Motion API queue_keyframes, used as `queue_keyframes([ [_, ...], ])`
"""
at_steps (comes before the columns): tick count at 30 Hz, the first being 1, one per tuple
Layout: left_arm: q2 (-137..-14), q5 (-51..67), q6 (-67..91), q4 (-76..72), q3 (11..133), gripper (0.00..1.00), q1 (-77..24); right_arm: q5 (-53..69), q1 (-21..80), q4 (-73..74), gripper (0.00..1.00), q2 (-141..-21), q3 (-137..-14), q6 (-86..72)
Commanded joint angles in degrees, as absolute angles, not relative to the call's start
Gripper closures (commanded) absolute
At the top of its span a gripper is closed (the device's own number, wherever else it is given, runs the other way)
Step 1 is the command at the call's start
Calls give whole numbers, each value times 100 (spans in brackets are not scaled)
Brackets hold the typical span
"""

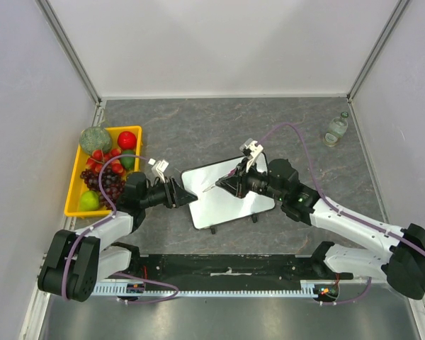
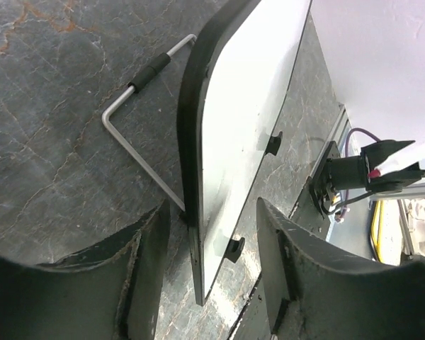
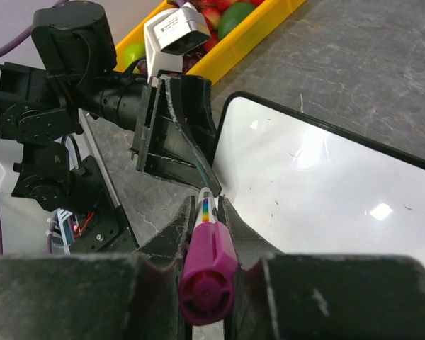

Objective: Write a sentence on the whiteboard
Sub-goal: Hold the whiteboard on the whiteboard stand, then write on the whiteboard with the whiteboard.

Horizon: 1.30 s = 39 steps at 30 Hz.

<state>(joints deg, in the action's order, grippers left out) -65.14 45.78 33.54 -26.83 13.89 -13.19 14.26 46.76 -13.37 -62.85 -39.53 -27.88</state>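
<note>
The whiteboard [image 1: 230, 195] stands tilted on its feet in the middle of the table, and its face looks blank; no pink sentence shows on it. My left gripper [image 1: 182, 193] is open, its fingers astride the board's left edge [image 2: 198, 241] with a gap on each side. My right gripper [image 1: 225, 184] is shut on a marker with a magenta end [image 3: 207, 265]. It holds the marker tip at the board's left part [image 3: 326, 205], close to the left gripper [image 3: 173, 134]. The board's wire stand [image 2: 138, 152] shows behind it.
A yellow tray [image 1: 74, 191] of fruit stands at the left, right behind the left arm. A small clear bottle [image 1: 336, 128] stands at the back right. Grey walls close in the table on three sides.
</note>
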Motion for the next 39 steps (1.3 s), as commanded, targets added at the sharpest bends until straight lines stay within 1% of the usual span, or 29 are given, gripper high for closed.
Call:
queue_keyframes([
  [1,-6407,4772,2971,-3129,1389,46,-1283,1134,4807,-1766,100,-6398,-4271,-2566],
  [4,-6451,4860,3015,-3260,1319,53,-1274,967,4825,-1828,100,-6442,-4324,-2540],
  [5,-6469,4913,3041,-3348,1292,58,-1274,906,4834,-1846,100,-6451,-4342,-2523],
  [6,-6486,4896,3050,-3357,1292,60,-1274,853,4860,-1881,100,-6460,-4342,-2496],
  [9,-6609,4913,3059,-3357,1345,73,-1274,538,4983,-1942,100,-6513,-4351,-2356],
  [12,-6785,4939,3102,-3349,1397,79,-1274,133,5097,-2021,100,-6521,-4316,-2163],
  [17,-7005,5071,3173,-3472,1441,98,-1274,-149,5168,-2162,100,-6486,-4245,-2022],
  [23,-6987,5150,3190,-3559,1398,98,-1274,-334,5212,-2302,100,-6539,-4263,-1872],
  [39,-7101,5265,3243,-3788,1371,98,-1275,-738,5423,-2733,100,-7136,-4473,-1731],
])
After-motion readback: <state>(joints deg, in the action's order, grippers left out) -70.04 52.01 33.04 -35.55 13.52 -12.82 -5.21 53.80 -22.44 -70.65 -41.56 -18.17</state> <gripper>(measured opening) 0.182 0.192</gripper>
